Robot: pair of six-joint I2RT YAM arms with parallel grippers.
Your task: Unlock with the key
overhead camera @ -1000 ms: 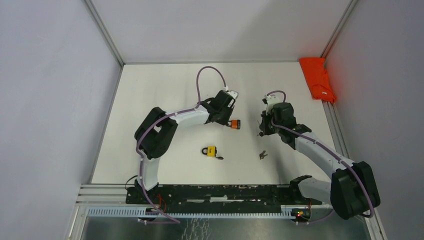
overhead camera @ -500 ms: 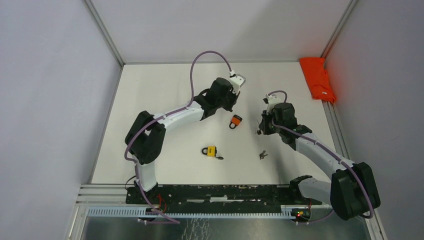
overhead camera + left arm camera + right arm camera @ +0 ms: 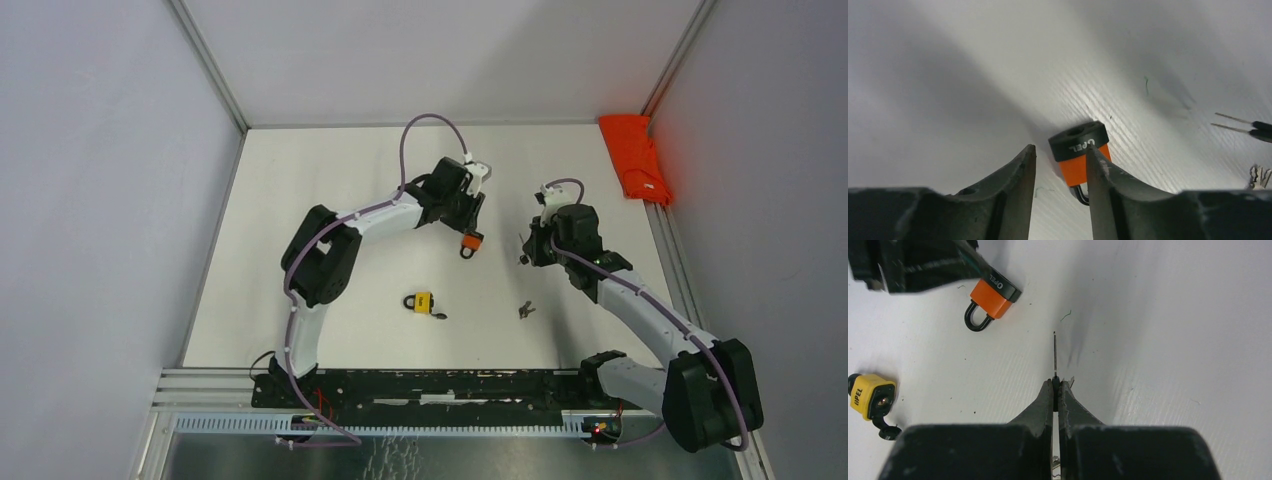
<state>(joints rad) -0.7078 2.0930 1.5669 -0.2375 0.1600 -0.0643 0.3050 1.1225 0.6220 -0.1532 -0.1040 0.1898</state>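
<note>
An orange padlock (image 3: 470, 243) with a black cap and black shackle lies on the white table; it also shows in the left wrist view (image 3: 1079, 152) and the right wrist view (image 3: 993, 297). My left gripper (image 3: 468, 216) (image 3: 1060, 156) hovers over it, open, with the lock just past its right finger (image 3: 1100, 172) and nothing pinched. My right gripper (image 3: 528, 250) (image 3: 1057, 383) is shut on a key, whose thin blade (image 3: 1054, 352) points toward the orange padlock, a short way off.
A yellow padlock (image 3: 422, 301) (image 3: 870, 396) lies nearer the arm bases with its black cap hanging from it. Loose keys (image 3: 525, 310) rest to its right. An orange cloth (image 3: 635, 160) sits at the back right by the wall rail.
My left gripper has opened over the orange padlock, which lies on the table. The left arm shifted back and up. The right gripper stays shut on the key.
</note>
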